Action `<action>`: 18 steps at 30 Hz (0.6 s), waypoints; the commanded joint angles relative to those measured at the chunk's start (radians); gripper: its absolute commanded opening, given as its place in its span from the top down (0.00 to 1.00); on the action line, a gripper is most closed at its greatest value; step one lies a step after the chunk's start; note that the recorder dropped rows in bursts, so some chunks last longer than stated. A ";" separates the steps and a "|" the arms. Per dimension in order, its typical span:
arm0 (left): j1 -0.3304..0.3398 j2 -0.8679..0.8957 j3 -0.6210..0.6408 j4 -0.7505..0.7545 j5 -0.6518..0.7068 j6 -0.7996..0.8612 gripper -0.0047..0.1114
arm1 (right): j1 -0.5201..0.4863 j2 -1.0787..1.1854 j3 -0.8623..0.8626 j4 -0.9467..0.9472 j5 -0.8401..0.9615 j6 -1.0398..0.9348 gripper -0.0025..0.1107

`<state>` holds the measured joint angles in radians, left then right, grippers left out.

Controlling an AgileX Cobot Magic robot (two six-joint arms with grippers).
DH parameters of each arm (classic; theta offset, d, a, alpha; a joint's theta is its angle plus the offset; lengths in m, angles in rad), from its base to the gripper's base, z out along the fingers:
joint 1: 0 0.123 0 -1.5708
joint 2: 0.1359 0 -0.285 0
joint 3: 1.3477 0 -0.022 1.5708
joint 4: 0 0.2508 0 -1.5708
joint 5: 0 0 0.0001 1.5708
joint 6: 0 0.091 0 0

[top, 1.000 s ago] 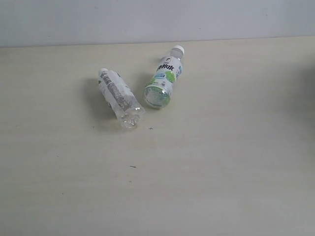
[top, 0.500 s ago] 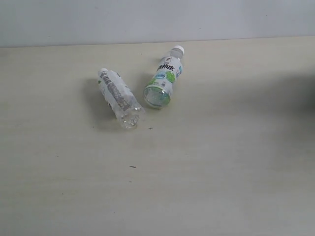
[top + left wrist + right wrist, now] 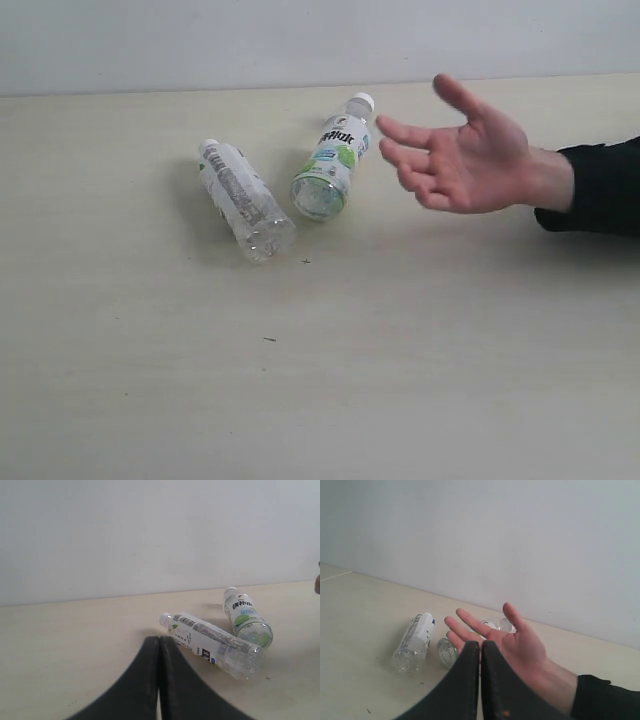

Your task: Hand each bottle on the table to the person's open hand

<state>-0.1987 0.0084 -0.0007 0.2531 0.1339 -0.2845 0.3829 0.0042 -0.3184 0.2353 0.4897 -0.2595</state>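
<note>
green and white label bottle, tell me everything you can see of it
The clear plastic bottle with the green and white label lies on its side on the pale cream table, white cap toward the far wall, see-through base toward the exterior camera. Dark lettering runs along the label. The grey-text clear bottle lies close on its left; whether they touch is unclear. The person's open hand hovers apart on its right.

Two lying on table [image 3: 420, 370], far-centre.
left bottle [image 3: 240, 200] and right bottle [image 3: 333, 160] lie side by side, not touching; hand [image 3: 465, 160] comes in from right edge, near right bottle.
</note>
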 commanded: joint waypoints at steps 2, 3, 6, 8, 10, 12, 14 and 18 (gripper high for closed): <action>0.002 -0.001 0.001 -0.002 -0.001 -0.007 0.96 | 0.002 -0.004 0.004 0.000 -0.003 -0.001 0.96; 0.002 -0.001 0.001 -0.002 -0.001 -0.007 0.96 | 0.002 -0.004 0.004 0.000 -0.003 -0.001 0.96; 0.002 -0.001 0.001 -0.002 -0.001 -0.007 0.96 | 0.002 -0.004 0.004 -0.011 -0.043 -0.005 0.96; 0.002 -0.001 0.001 -0.002 -0.001 -0.007 0.96 | 0.002 -0.004 0.004 -0.021 -0.073 -0.005 0.96; 0.002 -0.001 0.001 -0.002 -0.001 -0.007 0.96 | 0.002 -0.004 0.004 -0.051 -0.096 0.002 0.96; 0.002 -0.001 0.001 -0.002 -0.001 -0.007 0.96 | 0.002 0.000 0.003 -0.094 -0.098 0.049 0.96; 0.002 -0.001 0.001 -0.002 -0.001 -0.007 0.96 | 0.002 0.050 -0.010 -0.160 -0.096 0.157 0.96; 0.002 -0.001 0.001 -0.002 -0.001 -0.007 0.96 | 0.002 0.196 -0.069 -0.294 -0.066 0.346 0.98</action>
<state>-0.1987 0.0084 -0.0007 0.2531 0.1339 -0.2845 0.3829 0.1092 -0.3444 0.0326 0.4120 -0.0394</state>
